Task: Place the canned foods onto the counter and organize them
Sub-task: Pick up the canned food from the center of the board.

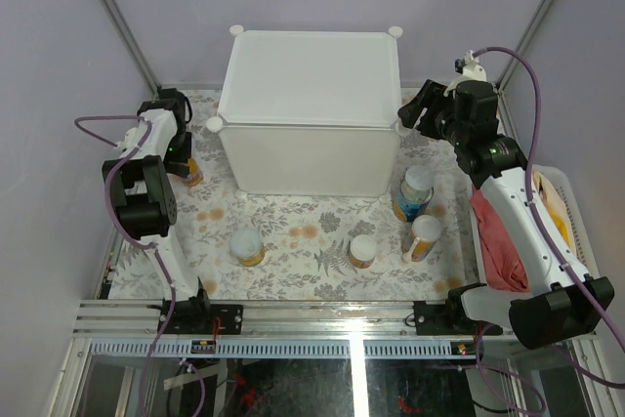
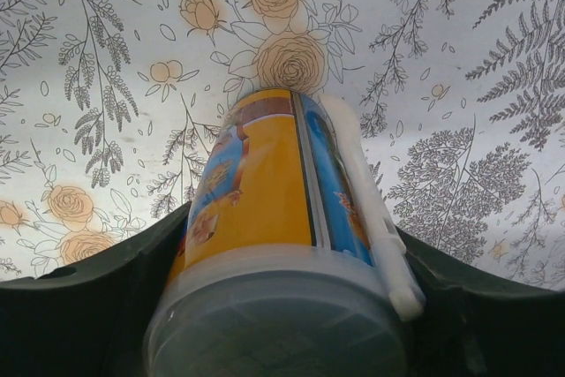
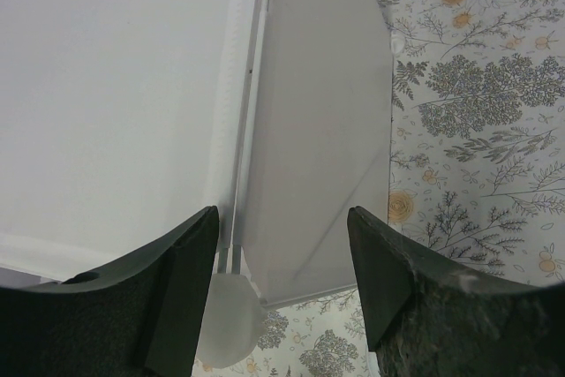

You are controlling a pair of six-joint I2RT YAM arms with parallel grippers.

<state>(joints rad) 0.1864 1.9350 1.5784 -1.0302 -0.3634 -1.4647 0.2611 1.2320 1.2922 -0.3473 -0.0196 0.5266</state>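
yellow can [image 2: 256,183]: tall, yellow and blue label, pale lid; it is at the left edge of the floral surface [image 1: 293,217], towards the far left corner and near the counter's front left corner
left gripper [image 2: 291,236]: closed on the yellow can, one dark finger [image 2: 106,306] against each side just below the lid; the lid is nearest the wrist camera and the body points away towards the surface; whether the base touches the surface cannot be told
counter [image 1: 308,80]: large white cube with round corner knobs, against the middle of the surface's far edge
blue-labelled can [image 1: 415,192]: upright on the surface, just in front of the counter's front right corner
orange-labelled can [image 1: 423,238]: pale top, just in front of the blue-labelled can, towards the near right corner
middle short can [image 1: 363,251]: pale top, upright near the middle of the near edge
left short can [image 1: 247,247]: pale top, upright near the near edge, left of the middle short can and well apart from it
right gripper [image 3: 281,218]: partly open and empty, well apart from every can; it hovers over the counter's front right corner, with the corner knob [image 3: 228,333] showing between its fingers
basket [image 1: 576,227]: white, at the right edge under the right arm, with red cloth [image 1: 496,241] and yellow cloth in it
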